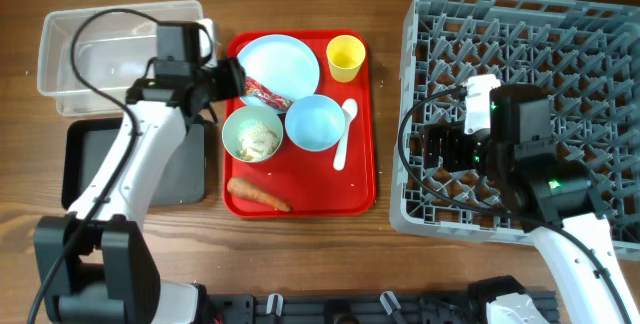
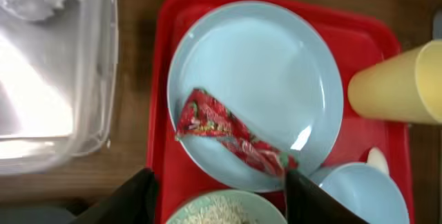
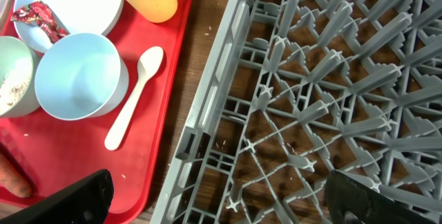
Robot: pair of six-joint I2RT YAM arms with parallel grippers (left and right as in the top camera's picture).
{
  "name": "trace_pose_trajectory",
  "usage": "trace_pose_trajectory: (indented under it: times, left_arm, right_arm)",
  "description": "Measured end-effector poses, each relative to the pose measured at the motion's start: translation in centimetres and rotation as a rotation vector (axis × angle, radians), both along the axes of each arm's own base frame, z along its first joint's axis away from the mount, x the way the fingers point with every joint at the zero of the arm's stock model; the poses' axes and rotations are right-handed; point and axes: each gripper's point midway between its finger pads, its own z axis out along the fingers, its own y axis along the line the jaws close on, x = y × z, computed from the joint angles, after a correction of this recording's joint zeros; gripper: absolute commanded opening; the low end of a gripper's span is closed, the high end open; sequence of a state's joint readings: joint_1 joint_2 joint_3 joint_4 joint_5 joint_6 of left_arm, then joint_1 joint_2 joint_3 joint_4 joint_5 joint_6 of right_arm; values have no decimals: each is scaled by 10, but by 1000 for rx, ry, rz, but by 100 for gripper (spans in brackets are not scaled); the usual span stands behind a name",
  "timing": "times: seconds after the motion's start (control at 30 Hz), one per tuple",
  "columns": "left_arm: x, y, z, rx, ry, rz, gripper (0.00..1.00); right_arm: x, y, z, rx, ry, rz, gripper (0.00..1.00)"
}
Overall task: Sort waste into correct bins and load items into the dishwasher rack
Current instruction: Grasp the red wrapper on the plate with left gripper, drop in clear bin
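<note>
The red-and-white wrapper [image 1: 268,92] lies on the pale plate [image 1: 278,64]; it also shows in the left wrist view [image 2: 228,131]. My left gripper [image 2: 217,200] is open and empty well above the table by the plate's left edge, fingers still short of the wrapper. The green bowl [image 1: 253,133] holds rice scraps [image 2: 217,213]. The blue bowl [image 1: 316,122], yellow cup [image 1: 346,57], white spoon [image 1: 343,134] and carrot [image 1: 258,195] sit on the red tray [image 1: 365,179]. My right gripper [image 3: 221,200] is open and empty over the left edge of the grey rack [image 1: 560,44].
The clear tub [image 1: 120,54] stands at the far left, with the black tray [image 1: 90,164] in front of it, both left of the red tray. The left arm reaches over the black tray's right side. A strip of bare wood separates the red tray from the rack.
</note>
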State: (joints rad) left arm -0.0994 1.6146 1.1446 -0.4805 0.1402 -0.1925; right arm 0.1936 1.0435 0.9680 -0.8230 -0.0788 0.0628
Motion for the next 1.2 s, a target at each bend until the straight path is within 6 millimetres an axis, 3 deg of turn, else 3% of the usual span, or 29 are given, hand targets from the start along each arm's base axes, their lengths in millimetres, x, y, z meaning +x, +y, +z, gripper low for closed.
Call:
trace_pose_trajectory:
  times: [0.17, 0.37, 0.6, 0.83, 0.87, 1.0, 1.03, 1.2]
  left_arm:
    - [-1, -12, -36, 11, 83, -26, 68]
    - [17, -14, -72, 19, 90, -23, 70]
    - [35, -20, -72, 11, 22, -32, 69]
    - [33, -23, -96, 16, 66, -38, 69]
    - [33, -24, -97, 16, 67, -41, 65]
    - [31, -28, -102, 18, 77, -50, 13]
    - [31, -29, -102, 16, 79, -48, 4]
    - [36, -31, -98, 17, 49, -53, 4]
  right_arm:
    - [0, 0, 0, 0, 0, 0, 100]
    - [0, 0, 0, 0, 0, 0, 100]
    - [0, 0, 0, 0, 0, 0, 100]
    - [0, 0, 0, 0, 0, 0, 100]
    - [0, 0, 0, 0, 0, 0, 100]
    - [0, 0, 0, 0, 0, 0, 100]
    - [0, 0, 0, 0, 0, 0, 100]
    - [0, 0, 0, 0, 0, 0, 100]
